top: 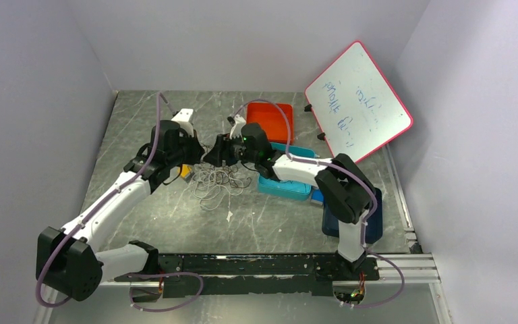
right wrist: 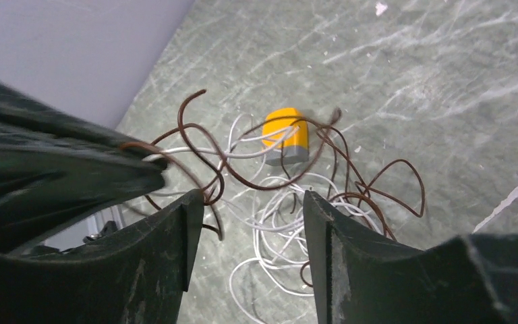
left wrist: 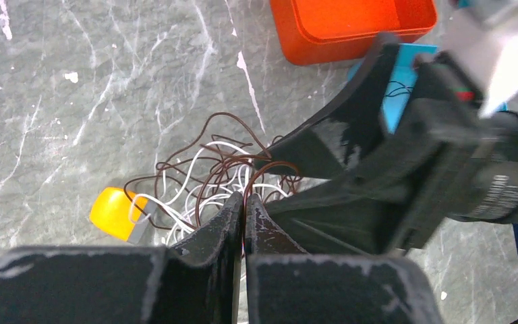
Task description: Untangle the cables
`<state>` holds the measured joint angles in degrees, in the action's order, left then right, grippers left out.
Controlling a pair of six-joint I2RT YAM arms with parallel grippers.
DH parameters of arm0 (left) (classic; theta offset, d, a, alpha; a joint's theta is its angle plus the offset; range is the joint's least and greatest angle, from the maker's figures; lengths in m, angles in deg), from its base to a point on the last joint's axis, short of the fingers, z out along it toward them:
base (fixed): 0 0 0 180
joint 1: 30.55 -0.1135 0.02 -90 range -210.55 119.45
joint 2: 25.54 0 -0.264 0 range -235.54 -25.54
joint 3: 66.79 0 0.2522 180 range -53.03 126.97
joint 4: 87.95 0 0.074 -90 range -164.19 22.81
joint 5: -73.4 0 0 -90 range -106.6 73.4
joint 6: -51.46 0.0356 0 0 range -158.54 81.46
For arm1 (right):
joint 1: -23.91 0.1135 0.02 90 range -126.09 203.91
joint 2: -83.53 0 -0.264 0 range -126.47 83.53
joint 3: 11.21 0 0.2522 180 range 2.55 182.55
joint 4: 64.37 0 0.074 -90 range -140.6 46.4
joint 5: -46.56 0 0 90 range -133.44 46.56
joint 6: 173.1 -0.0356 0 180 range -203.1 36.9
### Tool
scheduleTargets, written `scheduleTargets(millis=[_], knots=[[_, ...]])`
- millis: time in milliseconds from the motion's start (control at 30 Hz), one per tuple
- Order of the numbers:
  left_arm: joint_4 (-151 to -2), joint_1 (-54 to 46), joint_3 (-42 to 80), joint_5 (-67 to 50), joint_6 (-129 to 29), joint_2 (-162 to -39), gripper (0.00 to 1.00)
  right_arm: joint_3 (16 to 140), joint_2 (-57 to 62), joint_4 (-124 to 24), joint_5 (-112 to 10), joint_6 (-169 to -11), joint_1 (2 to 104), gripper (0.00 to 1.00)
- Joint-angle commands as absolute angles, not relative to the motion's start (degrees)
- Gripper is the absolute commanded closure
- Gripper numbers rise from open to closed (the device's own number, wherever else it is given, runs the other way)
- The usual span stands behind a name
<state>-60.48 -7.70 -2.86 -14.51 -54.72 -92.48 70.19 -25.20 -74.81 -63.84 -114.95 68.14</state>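
Cables [top: 217, 183]: brown and white strands in one loose heap on the counter [top: 175, 223], left of the orange tray [top: 270, 120] and nearer the arm bases than it. A yellow block [left wrist: 111, 212] sits at the edge of the heap farthest from the tray, with white strands passing over it.

Left claw [left wrist: 244, 206]: clenched, lifted above the heap on the side away from the tray. It looks to be pinching a brown strand at its tip. The strand is thin, so the hold is hard to confirm, but the right wrist view also shows wires running into that tip.

Right claw [right wrist: 251, 199]: released, fingers apart, holding nothing. It hangs over the heap on the tray side, tip to tip with the left claw, with brown loops between and below its fingers.

Step, as I judge it: the right claw takes a second strand so the two can pull apart.

To do it well:
- Close on one strand only, preferably white, not on a bundle.
- Grab close to the left claw's pinch.
- Draw slowly toward the tray.
- Watch that the strand doesn't snag and drag the whole heap along.
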Motion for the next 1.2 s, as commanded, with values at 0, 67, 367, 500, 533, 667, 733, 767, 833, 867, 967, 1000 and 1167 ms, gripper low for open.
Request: scheduleTargets(millis=[0, 67, 367, 500, 533, 667, 733, 767, 833, 867, 967, 1000, 1167], knots=[[-63.13, -8.31, -2.79, -11.99, -55.60, -89.24, 0.93, 72.91, -28.78, -73.90, -60.80, -116.36, 68.52, 0.44], [-62.76, -8.31, -2.49, -12.12, -55.92, -88.06, 0.93, 73.65, -30.29, -73.15, -58.80, -116.41, 68.47, 0.57], [-58.21, -8.73, 3.31, -14.52, -55.80, -84.81, 0.93, 73.40, -34.03, -72.79, -54.93, -115.57, 68.48, 0.79], [-56.50, -9.20, 7.13, -14.85, -55.47, -84.65, 0.93, 71.44, -33.91, -73.20, -54.01, -115.36, 68.47, 0.79], [-55.99, -9.19, 8.11, -14.86, -55.35, -84.73, 0.93, 71.02, -33.98, -73.46, -53.86, -115.43, 68.47, 0.79], [-54.21, -9.35, 11.53, -15.28, -54.85, -84.47, 0.93, 69.53, -33.95, -74.55, -53.73, -115.74, 68.47, 0.78], [-53.24, -9.45, 13.05, -16.00, -54.40, -84.35, 0.93, 68.95, -33.65, -75.02, -53.97, -115.60, 68.47, 0.78], [-52.81, -9.45, 13.87, -16.48, -54.14, -84.33, 0.93, 68.66, -33.43, -75.04, -54.08, -115.47, 68.47, 0.78], [-52.00, -9.61, 15.46, -17.34, -53.61, -84.19, 0.93, 68.05, -32.72, -75.02, -54.51, -115.03, 68.47, 0.77], [-51.66, -9.63, 16.04, -17.81, -53.31, -84.30, 0.93, 67.54, -32.54, -75.34, -54.89, -114.53, 68.52, 0.76], [-50.83, -9.80, 17.06, -19.09, -52.73, -84.42, 0.93, 65.64, -29.04, -76.92, -56.28, -112.92, 68.51, 0.72], [-50.69, -9.89, 17.17, -19.21, -52.57, -84.31, 0.93, 64.90, -27.84, -77.35, -56.73, -112.30, 68.48, 0.71], [-50.44, -10.06, 16.71, -19.48, -51.87, -83.83, 0.93, 58.87, -21.28, -79.21, -57.68, -110.03, 68.47, 0.62]])
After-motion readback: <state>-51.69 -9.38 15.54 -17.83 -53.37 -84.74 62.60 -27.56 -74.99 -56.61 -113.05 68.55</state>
